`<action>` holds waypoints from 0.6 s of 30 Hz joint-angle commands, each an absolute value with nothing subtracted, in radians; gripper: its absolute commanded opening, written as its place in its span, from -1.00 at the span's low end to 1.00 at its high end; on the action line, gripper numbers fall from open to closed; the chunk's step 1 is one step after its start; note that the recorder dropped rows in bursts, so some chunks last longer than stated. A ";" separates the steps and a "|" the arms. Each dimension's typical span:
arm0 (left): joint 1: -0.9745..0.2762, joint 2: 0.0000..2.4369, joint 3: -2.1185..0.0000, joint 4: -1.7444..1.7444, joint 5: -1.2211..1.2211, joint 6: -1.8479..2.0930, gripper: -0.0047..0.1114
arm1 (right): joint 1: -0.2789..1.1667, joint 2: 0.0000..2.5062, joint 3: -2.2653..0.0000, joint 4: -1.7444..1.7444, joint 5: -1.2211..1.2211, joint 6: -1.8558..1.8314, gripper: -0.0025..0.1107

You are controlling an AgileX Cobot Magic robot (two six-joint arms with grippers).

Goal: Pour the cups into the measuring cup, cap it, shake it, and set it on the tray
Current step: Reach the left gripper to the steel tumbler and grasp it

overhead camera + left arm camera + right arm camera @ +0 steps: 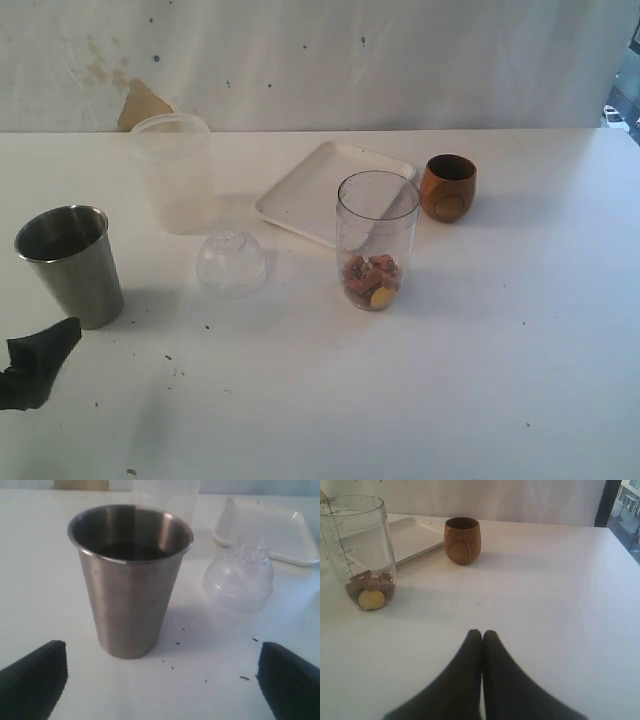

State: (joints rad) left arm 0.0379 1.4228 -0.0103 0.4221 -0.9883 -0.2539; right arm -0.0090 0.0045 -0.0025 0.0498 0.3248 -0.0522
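- Two left fingers [35, 677] stand wide apart with nothing between them, low over the white surface [450, 380] near its left edge.
- Just ahead of that gap the grey steel tumbler [131, 580] stands upright, untouched; its inside looks dark and I cannot tell what it holds.
- Beyond the tumbler, toward the middle of the surface, the clear cap [239, 577] rests on its wide rim with its short neck pointing up, apart from everything else.
- The right fingers [470, 680] are pressed together tip to tip, gripping nothing, over bare surface on the right side.
- Ahead of them the measuring cup [357, 550] stands upright and uncapped near the middle of the surface, with brownish pieces and one round yellow piece at its bottom.
- The wooden cup [462, 540] stands upright further toward the far edge, well apart from the measuring cup and just beside the tray.
- The white tray [310, 195] lies flat close to the middle of the far edge, with nothing on it.
- A frosted tub [175, 175] stands upright toward the far left corner, behind the cap.
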 commanded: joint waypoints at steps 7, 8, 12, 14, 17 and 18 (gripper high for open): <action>0.034 1.724 -0.181 0.404 -1.131 -0.208 0.75 | -0.015 0.000 0.000 0.049 0.316 -0.049 -0.96; 0.034 1.749 -0.196 0.404 -1.133 -0.208 0.75 | -0.015 0.000 0.000 0.049 0.316 -0.049 -0.96; 0.034 1.834 -0.257 0.404 -1.135 -0.201 0.75 | -0.015 0.000 0.000 0.049 0.316 -0.049 -0.96; 0.034 1.869 -0.289 0.401 -1.143 -0.201 0.75 | -0.015 0.000 0.000 0.049 0.316 -0.049 -0.96; 0.034 1.920 -0.341 0.401 -1.149 -0.201 0.75 | -0.015 0.000 0.000 0.049 0.316 -0.049 -0.96; 0.034 1.932 -0.353 0.401 -1.149 -0.201 0.75 | -0.015 0.000 0.000 0.049 0.316 -0.049 -0.96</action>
State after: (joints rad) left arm 0.0379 1.8975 -0.3196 0.4164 -1.1292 -0.2048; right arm -0.0090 0.0045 -0.0025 0.0498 0.3248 -0.0522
